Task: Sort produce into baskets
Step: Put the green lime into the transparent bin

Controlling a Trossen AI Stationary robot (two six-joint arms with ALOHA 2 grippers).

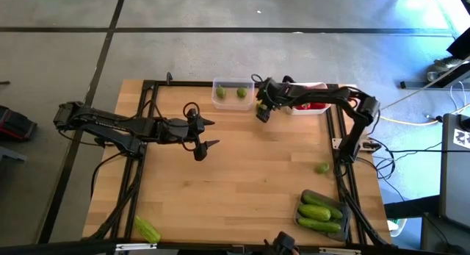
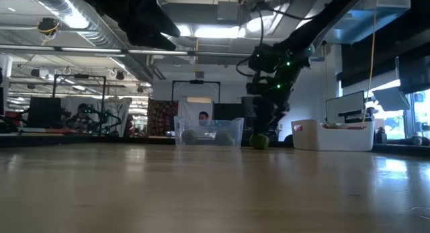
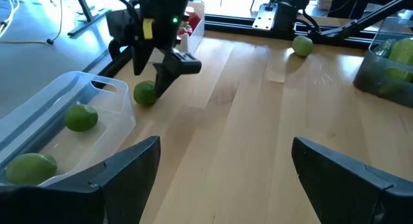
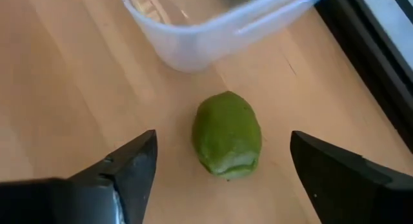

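Note:
My right gripper (image 1: 261, 114) is open, pointing down over an olive-green fruit (image 4: 227, 133) that lies on the table just beside the clear basket (image 1: 232, 93). Its fingers stand on either side of the fruit without touching it. The clear basket holds two green fruits (image 3: 80, 117). The white basket (image 1: 308, 106) holds red pieces. The dark grey basket (image 1: 321, 211) holds cucumbers. My left gripper (image 1: 213, 133) is open and empty over the table's middle. Another green fruit (image 1: 322, 167) lies near the right edge, and a cucumber (image 1: 147, 229) lies at the near left.
Black frame rails (image 1: 334, 137) run along the table's edges. The clear and white baskets stand side by side at the far edge, and the dark grey basket stands in the near right corner. Bare wood (image 1: 242, 181) lies between the arms and the near edge.

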